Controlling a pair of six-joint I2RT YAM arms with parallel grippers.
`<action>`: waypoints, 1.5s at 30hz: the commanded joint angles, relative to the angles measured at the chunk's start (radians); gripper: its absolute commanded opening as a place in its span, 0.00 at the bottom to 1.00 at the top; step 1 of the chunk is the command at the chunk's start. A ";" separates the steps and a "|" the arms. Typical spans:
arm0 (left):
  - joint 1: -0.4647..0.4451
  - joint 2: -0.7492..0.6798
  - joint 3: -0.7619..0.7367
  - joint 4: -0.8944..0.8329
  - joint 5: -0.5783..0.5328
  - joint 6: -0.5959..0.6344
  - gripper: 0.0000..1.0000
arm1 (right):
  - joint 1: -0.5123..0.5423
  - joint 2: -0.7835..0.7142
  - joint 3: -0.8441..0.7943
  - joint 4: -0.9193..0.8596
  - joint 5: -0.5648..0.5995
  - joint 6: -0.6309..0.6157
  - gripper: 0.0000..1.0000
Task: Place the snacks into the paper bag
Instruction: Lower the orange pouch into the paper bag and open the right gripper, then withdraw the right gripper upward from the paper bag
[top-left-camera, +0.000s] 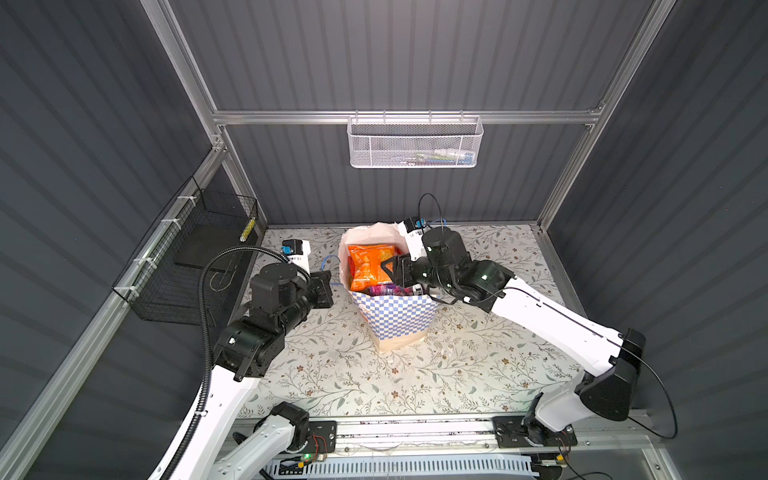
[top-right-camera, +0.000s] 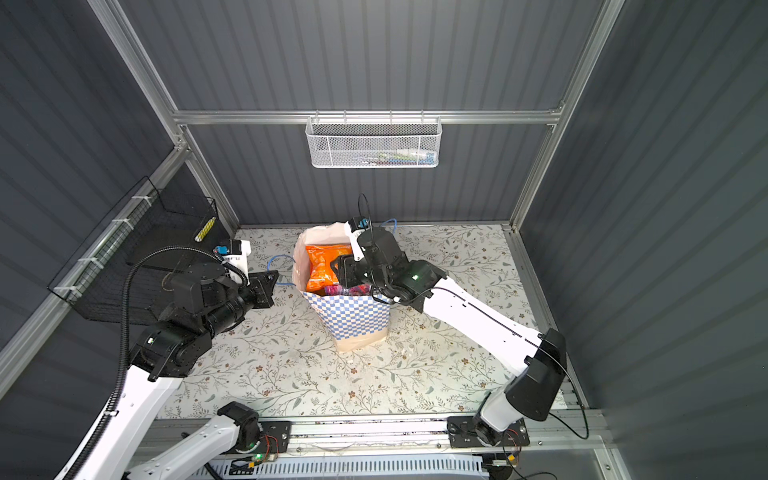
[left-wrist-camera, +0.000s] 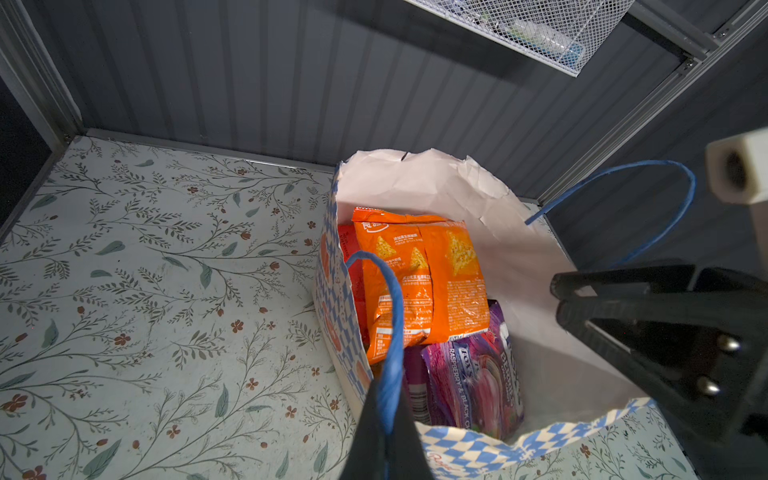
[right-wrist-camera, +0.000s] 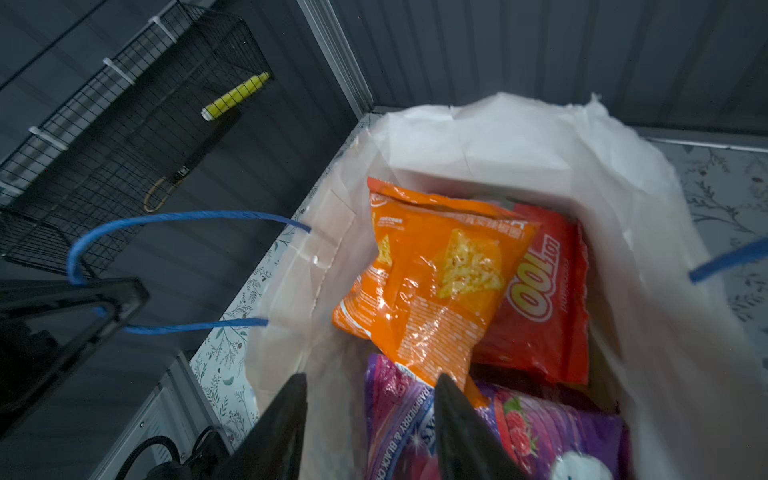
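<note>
The paper bag (top-left-camera: 395, 318) (top-right-camera: 349, 318) stands upright mid-table, mouth open. Inside it lie snacks: an orange packet (right-wrist-camera: 432, 282) (left-wrist-camera: 419, 274) on top, a red "100" packet (right-wrist-camera: 548, 299) under it, and a purple FOX'S packet (right-wrist-camera: 407, 415) (left-wrist-camera: 473, 382). My left gripper (left-wrist-camera: 386, 399) (top-left-camera: 328, 282) is beside the bag's left rim, shut on its blue cord handle (left-wrist-camera: 392, 316). Over the bag's mouth, my right gripper (right-wrist-camera: 370, 382) (top-left-camera: 388, 270) hangs with its fingers apart. It grips nothing; the orange packet lies loose just beyond its tips.
A white mesh basket (top-left-camera: 413, 143) hangs on the back wall. A black wire basket (top-left-camera: 195, 257) with a yellow marker (top-left-camera: 248, 230) is fixed to the left wall. The floral tabletop (top-left-camera: 353, 374) spreads in front of the bag.
</note>
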 joint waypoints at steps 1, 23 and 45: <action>0.005 -0.020 -0.003 0.031 0.003 0.013 0.00 | 0.001 0.093 0.077 -0.048 -0.023 -0.045 0.51; 0.007 -0.038 -0.006 0.036 0.004 0.018 0.00 | -0.041 0.392 0.081 -0.015 -0.074 0.123 0.51; 0.009 0.006 0.004 0.014 0.031 0.010 0.00 | -0.116 -0.133 0.146 -0.253 0.200 -0.157 0.99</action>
